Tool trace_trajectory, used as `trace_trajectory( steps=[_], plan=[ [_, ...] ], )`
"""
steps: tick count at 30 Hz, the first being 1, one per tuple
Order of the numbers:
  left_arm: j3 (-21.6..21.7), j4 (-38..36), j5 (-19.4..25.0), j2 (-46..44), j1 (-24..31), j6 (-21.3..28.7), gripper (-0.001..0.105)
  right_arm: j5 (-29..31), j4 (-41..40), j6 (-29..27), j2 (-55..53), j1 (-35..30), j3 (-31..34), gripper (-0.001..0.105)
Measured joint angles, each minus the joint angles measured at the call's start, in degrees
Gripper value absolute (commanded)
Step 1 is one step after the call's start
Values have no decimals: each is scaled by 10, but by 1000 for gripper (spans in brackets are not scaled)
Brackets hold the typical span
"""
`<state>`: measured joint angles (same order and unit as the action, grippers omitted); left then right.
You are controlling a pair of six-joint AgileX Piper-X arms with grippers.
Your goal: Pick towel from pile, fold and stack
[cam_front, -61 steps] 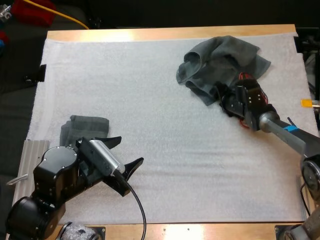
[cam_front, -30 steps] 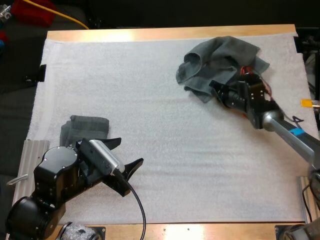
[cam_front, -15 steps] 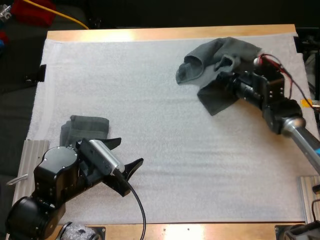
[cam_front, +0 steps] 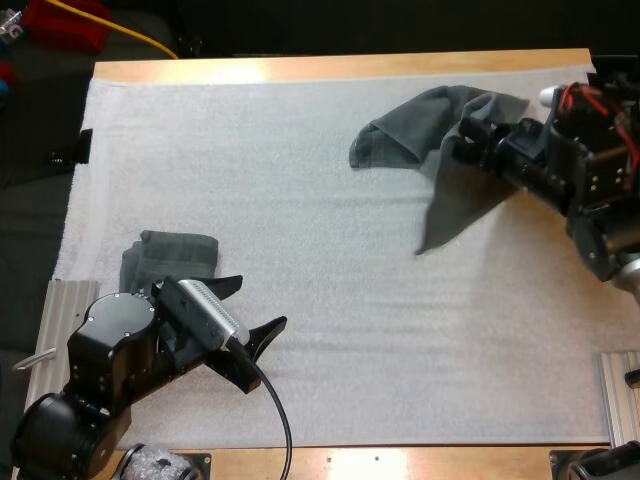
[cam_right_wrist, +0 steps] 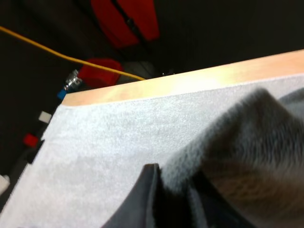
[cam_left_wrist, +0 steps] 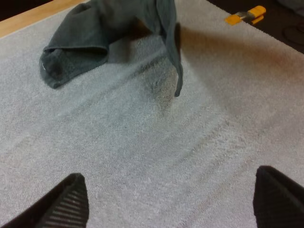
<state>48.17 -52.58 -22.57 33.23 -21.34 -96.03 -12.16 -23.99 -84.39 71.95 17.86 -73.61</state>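
Observation:
A dark grey-green crumpled towel (cam_front: 415, 122) lies at the far right of the white mat (cam_front: 300, 190). My right gripper (cam_front: 467, 140) is shut on the towel's edge and holds it raised, so one corner hangs down toward the mat. In the right wrist view the towel (cam_right_wrist: 247, 137) bunches over the closed black fingers (cam_right_wrist: 148, 194). A small folded towel (cam_front: 172, 252) rests at the near left. Just right of it my left gripper (cam_front: 261, 302) stands open over bare mat. The left wrist view shows its fingertips (cam_left_wrist: 66, 202) wide apart, with the raised towel (cam_left_wrist: 104, 33) far ahead.
The wooden table edge (cam_front: 330, 66) runs along the mat's far side. A ribbed metal plate (cam_front: 62, 310) sits at the mat's near left corner. Bare mat stretches between the two towels.
My right gripper rose and moved right and toward the far edge with the towel's edge. The towel stretched out and one corner now hangs. The left arm stayed still.

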Motion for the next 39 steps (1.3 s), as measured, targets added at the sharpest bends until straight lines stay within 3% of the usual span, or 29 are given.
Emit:
trace_trajectory(
  steps=[10, 20, 27, 34, 39],
  plan=[
    [0, 0, 0, 0, 0, 0, 69, -2, -121, -38, -21, 44, -82, 3],
    [0, 0, 0, 0, 0, -13, 69, 25, -123, -42, -21, 173, -90, 3],
    [0, 0, 0, 0, 0, -13, 69, 30, -147, -42, 14, 222, -90, 3],
    [0, 0, 0, 0, 0, -13, 69, 55, -205, -45, 33, 233, -56, 3],
    [0, 0, 0, 0, 0, -13, 69, 101, -236, -79, 33, 233, 1, 3]
  ],
)
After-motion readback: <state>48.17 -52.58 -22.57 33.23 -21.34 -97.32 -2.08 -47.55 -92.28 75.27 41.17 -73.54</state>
